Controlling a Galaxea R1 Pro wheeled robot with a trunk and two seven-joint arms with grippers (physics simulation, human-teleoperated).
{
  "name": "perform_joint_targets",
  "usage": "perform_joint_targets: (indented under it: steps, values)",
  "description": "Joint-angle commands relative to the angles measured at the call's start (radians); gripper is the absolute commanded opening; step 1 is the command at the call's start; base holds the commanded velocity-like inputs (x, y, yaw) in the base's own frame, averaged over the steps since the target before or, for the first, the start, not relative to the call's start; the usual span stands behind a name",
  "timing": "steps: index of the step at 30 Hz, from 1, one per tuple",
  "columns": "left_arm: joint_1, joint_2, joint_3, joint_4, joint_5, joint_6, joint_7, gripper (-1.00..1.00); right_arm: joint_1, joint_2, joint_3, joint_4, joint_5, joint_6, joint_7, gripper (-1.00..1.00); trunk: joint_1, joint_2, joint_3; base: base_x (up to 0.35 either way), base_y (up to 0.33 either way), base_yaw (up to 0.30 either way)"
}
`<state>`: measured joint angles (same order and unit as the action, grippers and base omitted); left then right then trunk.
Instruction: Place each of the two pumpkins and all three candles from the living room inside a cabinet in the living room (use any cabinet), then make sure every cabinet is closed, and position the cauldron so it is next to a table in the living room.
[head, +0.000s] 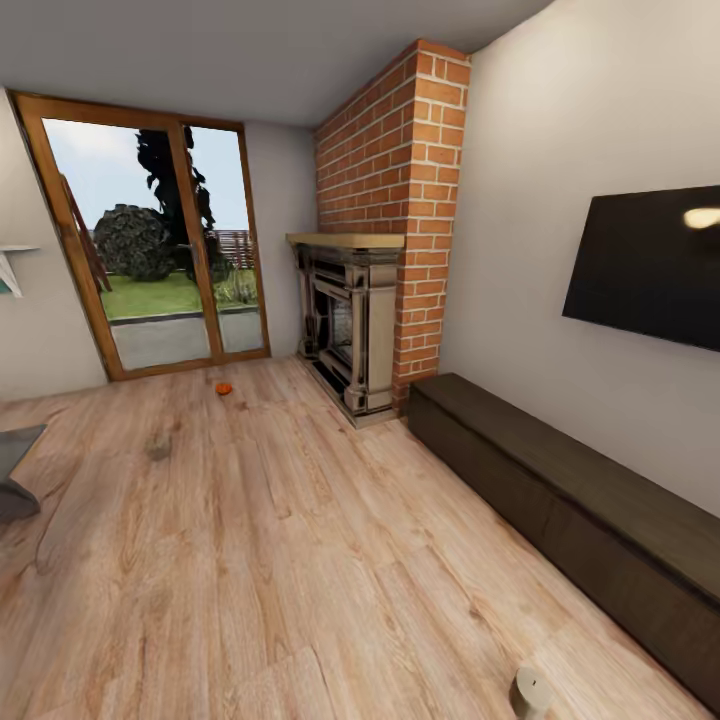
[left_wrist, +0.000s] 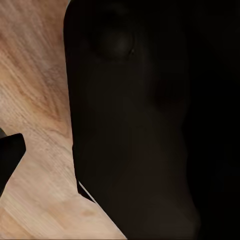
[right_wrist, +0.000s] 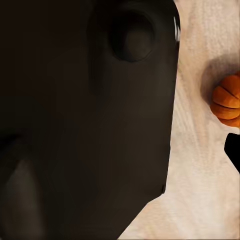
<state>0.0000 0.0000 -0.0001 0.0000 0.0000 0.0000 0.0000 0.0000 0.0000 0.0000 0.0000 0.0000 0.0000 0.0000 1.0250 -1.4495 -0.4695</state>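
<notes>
One small orange pumpkin (head: 223, 388) lies on the plank floor in front of the glass doors. Another pumpkin (right_wrist: 227, 97) rests on the floor in the right wrist view, beside a large dark part of my own body. A cream candle (head: 531, 690) stands on the floor at the near right, close to the long dark cabinet (head: 560, 500), whose fronts look shut. The corner of the glass table (head: 15, 465) pokes in at the left edge. The cauldron is out of view. A dark tip (right_wrist: 233, 152) may be a finger; another dark tip (left_wrist: 10, 157) looks similar.
The red brick fireplace (head: 355, 330) stands at the far end of the cabinet. A wall TV (head: 650, 265) hangs above the cabinet. Wood-framed glass doors (head: 150, 250) close the far wall. A small grey object stands on the floor mid-left.
</notes>
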Motion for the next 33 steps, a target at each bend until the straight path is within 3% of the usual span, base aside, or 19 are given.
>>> perform_joint_targets:
  steps: [1,6,10,23,24,25,29,33]
  values:
    - [0.0,0.0,0.0,0.0,0.0,0.0,0.0,1.0,0.0,0.0,0.0,0.0,0.0,0.0,0.0,1.0,0.0,0.0,-0.001,0.0,0.0,0.0]
    - [-0.003,-0.026,0.002,-0.018,0.0,-0.006,0.006,1.0,-0.006,0.027,0.002,-0.005,0.0,-0.002,0.0,1.0,-0.012,0.021,0.009,0.0,0.0,0.0]
    - [-0.003,-0.025,0.004,-0.025,0.001,-0.006,0.006,1.0,-0.013,0.041,0.002,-0.023,-0.001,-0.017,0.001,1.0,-0.027,0.049,0.021,0.0,0.0,0.0]
    - [-0.003,-0.02,0.003,-0.031,0.002,-0.007,0.006,1.0,-0.017,0.037,-0.003,-0.052,-0.003,-0.09,-0.001,1.0,-0.077,0.14,0.062,0.0,0.0,0.0]
    - [-0.003,-0.02,0.002,-0.033,0.002,-0.007,0.006,1.0,-0.017,0.037,-0.003,-0.052,-0.003,-0.298,-0.001,1.0,-0.081,0.147,0.065,0.0,0.0,0.0]
    - [-0.003,-0.02,0.002,-0.04,0.002,-0.007,0.006,1.0,-0.017,0.037,-0.003,-0.052,-0.003,-0.344,-0.001,1.0,-0.084,0.154,0.068,0.0,0.0,0.0]
    - [-0.003,-0.019,0.002,-0.102,0.002,-0.008,0.006,1.0,-0.017,0.039,-0.005,-0.075,-0.004,-0.431,-0.01,1.0,-0.1,0.182,0.081,0.0,0.0,0.0]
    - [-0.003,-0.02,0.002,-0.162,0.002,-0.009,0.006,1.0,-0.017,0.043,-0.005,-0.129,-0.006,-0.445,-0.034,1.0,-0.115,0.21,0.093,0.0,0.0,0.0]
